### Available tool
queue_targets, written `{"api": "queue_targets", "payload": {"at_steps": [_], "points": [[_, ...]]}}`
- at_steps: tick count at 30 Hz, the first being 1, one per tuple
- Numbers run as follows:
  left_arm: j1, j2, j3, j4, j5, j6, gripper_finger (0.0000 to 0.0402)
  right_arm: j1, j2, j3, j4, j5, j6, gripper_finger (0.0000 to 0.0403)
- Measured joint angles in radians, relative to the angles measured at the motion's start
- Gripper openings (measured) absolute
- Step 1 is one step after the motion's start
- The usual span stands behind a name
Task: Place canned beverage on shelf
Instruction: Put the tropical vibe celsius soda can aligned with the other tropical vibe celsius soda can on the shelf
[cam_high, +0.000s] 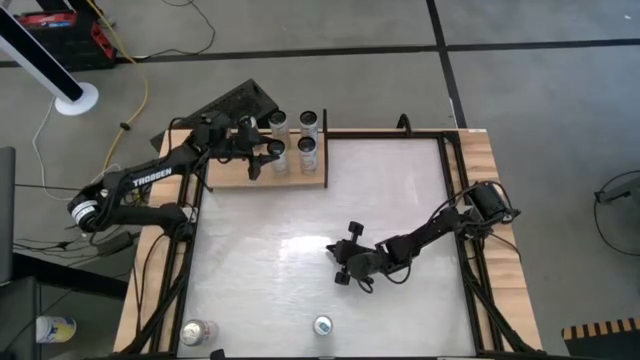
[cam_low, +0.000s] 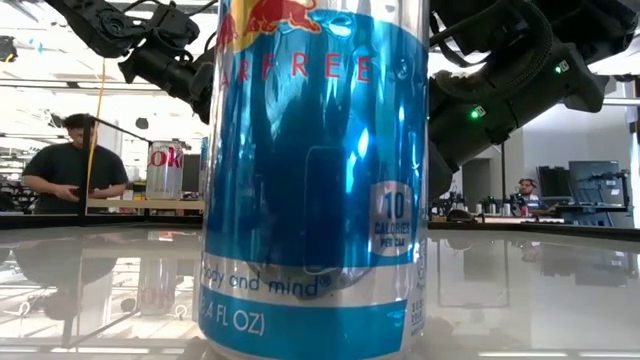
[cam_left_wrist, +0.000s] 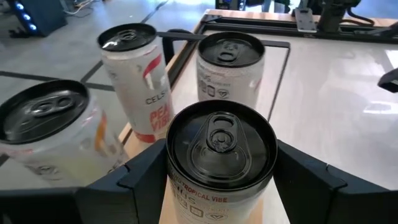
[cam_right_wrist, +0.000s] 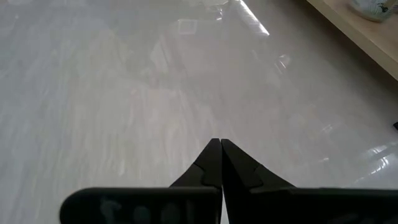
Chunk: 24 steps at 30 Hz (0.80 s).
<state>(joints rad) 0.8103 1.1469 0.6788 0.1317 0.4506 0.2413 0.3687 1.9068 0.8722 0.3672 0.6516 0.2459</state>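
The shelf (cam_high: 290, 176), a pale wooden board, lies at the far left corner of the white table (cam_high: 400, 220); four cans stand on or over it in a two-by-two cluster. The left gripper (cam_high: 272, 153) reaches over the board, its jaws set wide on either side of a black-topped can (cam_left_wrist: 219, 163) lettered "TROPICAL VIBE"; the fingers (cam_left_wrist: 146, 177) lie against the can's flanks, gripping it, though whether its base rests on the wood cannot be told. Just beside it stand a second black-topped can (cam_left_wrist: 229, 68), a white can (cam_left_wrist: 135, 78) with red lettering, and, nearest the table's left edge, a pale can (cam_left_wrist: 53, 134) with a dark lid.

The right gripper (cam_high: 346, 270) rests low over the middle of the table, well apart from the shelf; its fingertips (cam_right_wrist: 219, 163) meet in a closed point with nothing between them.

At the near edge of the table a blue and silver can (cam_low: 318, 175) stands upright, filling the low view; another can (cam_high: 198, 332) stands at the near left corner. In the room beyond, a person (cam_low: 72, 165) in a dark top stands at a bench.
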Motion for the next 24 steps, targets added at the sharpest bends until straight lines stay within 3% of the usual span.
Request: {"api": "queue_targets", "payload": {"at_steps": [5, 12, 24], "points": [[0.002, 0.0, 0.0, -0.001, -0.002, -0.012, 0.0232, 0.0, 0.0, 0.0, 0.001, 0.0, 0.0, 0.0022], [0.001, 0.0, 0.0, -0.003, -0.004, -0.018, 0.0294, 0.0, 0.0, 0.0, 0.002, 0.0, 0.0, 0.0022], [0.001, 0.0, 0.0, 0.0, -0.004, -0.021, 0.0303, 0.0, 0.0, 0.0, 0.001, -0.001, 0.0, 0.0022]]}}
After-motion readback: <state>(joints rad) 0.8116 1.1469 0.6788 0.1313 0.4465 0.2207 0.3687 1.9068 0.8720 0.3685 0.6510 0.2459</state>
